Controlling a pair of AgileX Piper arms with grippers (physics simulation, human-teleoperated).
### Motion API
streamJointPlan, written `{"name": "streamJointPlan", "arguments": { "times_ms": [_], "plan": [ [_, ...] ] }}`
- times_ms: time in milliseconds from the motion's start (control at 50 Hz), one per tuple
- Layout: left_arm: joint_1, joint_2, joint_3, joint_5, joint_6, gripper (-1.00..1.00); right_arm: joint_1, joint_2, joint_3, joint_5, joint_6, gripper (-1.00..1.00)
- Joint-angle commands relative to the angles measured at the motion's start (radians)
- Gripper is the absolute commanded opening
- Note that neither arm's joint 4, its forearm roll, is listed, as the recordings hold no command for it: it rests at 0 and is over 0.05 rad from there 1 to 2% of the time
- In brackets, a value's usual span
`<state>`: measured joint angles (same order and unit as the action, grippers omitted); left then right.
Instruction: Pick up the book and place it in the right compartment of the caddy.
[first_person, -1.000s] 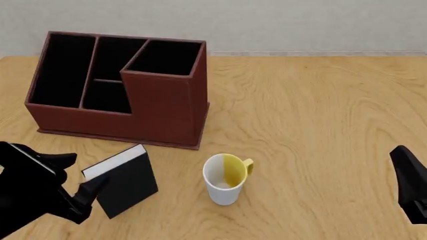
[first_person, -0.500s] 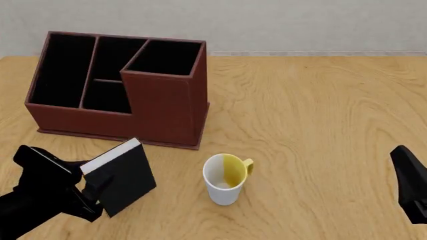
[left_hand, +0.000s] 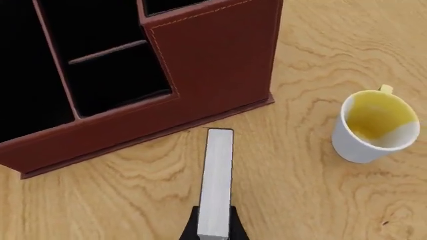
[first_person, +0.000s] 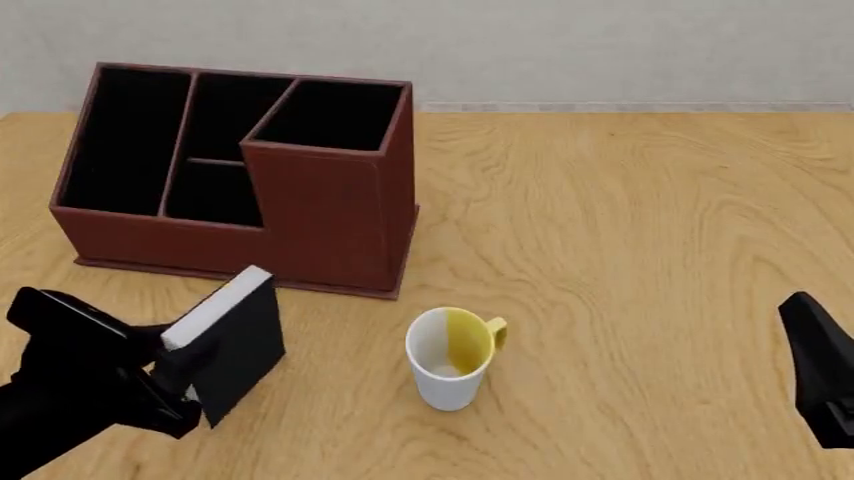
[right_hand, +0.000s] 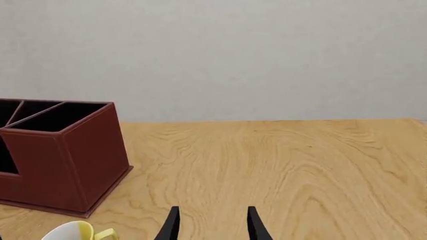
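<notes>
caddy (first_person: 240, 180): reddish-brown, black-lined, tall right compartment (first_person: 330, 115) | book (first_person: 230, 345): thin, matte black, white page edges, held tilted just before the caddy | left gripper (first_person: 180, 385): clamped on book | right gripper (right_hand: 210, 225): jaws parted, nothing held

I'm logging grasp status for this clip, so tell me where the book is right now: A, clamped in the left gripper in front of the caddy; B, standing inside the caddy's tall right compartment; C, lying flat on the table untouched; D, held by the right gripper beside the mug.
A: the left gripper is shut on the book, which sits short of the caddy front wall; the right gripper is open and empty.
</notes>
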<state>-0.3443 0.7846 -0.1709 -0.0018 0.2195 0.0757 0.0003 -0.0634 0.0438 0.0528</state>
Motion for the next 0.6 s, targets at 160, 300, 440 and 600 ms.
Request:
{"name": "streamJointPlan", "arguments": {
  "times_ms": [160, 300, 440, 600],
  "plan": [
    [-0.011, -0.283, -0.127, 0.315, 0.033, -1.00, 0.007, 0.000, -0.001, -0.002, 0.002, 1.00],
    [-0.020, -0.379, -0.190, 0.443, 0.029, -1.00, 0.008, 0.000, 0.000, -0.004, 0.003, 1.00],
    [-0.042, -0.469, -0.274, 0.575, 0.011, -1.00, 0.014, 0.000, -0.004, 0.000, 0.002, 1.00],
    [-0.067, -0.539, -0.373, 0.703, -0.021, -1.00, 0.053, 0.000, 0.007, 0.004, -0.003, 1.00]
  ]
}}
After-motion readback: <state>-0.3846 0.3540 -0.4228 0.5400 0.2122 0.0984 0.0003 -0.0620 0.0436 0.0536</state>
